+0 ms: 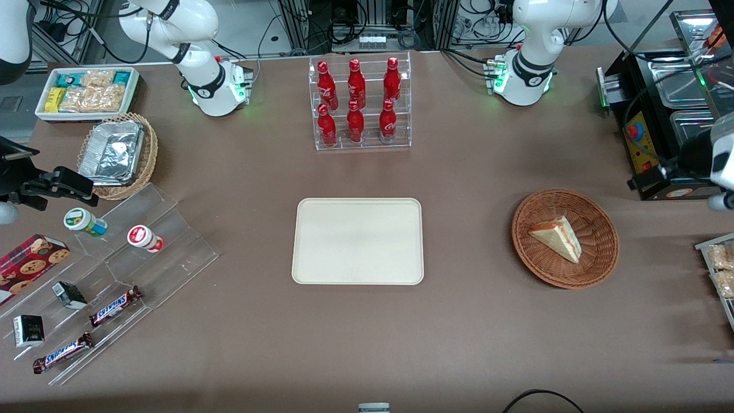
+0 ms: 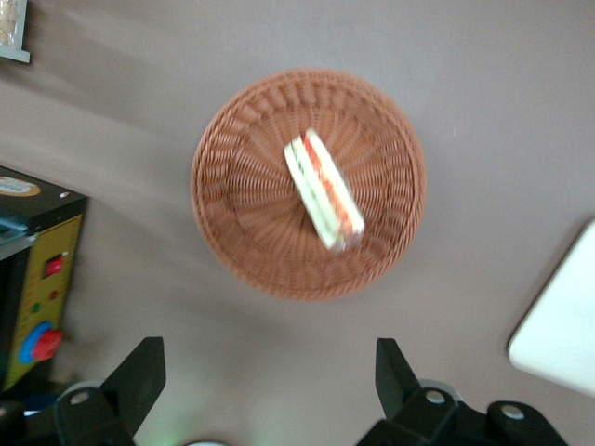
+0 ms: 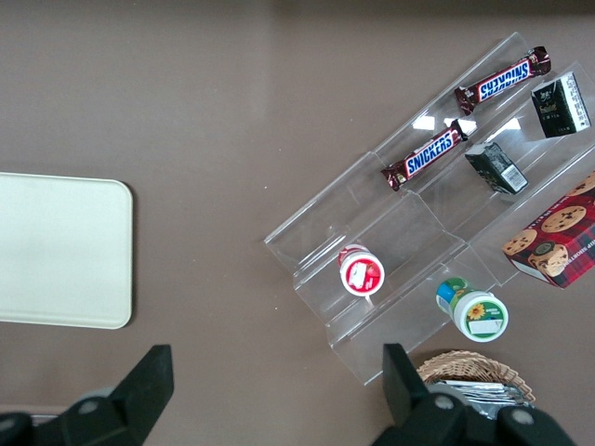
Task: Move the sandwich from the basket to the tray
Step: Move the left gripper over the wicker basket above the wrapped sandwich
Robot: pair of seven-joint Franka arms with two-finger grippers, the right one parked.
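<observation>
The sandwich [image 1: 556, 238] [image 2: 323, 190] is a pale triangular wedge with orange-red and green filling. It lies in the round reddish-brown wicker basket [image 1: 596, 241] [image 2: 242, 204]. The cream tray [image 1: 358, 241] [image 2: 562, 325] lies flat at the table's middle with nothing on it. My gripper [image 2: 268, 358] hangs high over bare table beside the basket, toward the working arm's end. It is open wide and holds nothing. In the front view only the arm's wrist [image 1: 719, 160] shows at the picture's edge, a little farther from the camera than the basket.
A black machine with a yellow panel and red button [image 1: 639, 143] [image 2: 37, 297] stands close to the gripper. Snack packets [image 1: 719, 269] lie nearer the camera. A rack of red bottles [image 1: 358, 103] stands farther back than the tray. An acrylic stand of snacks [image 1: 114, 275] fills the parked arm's end.
</observation>
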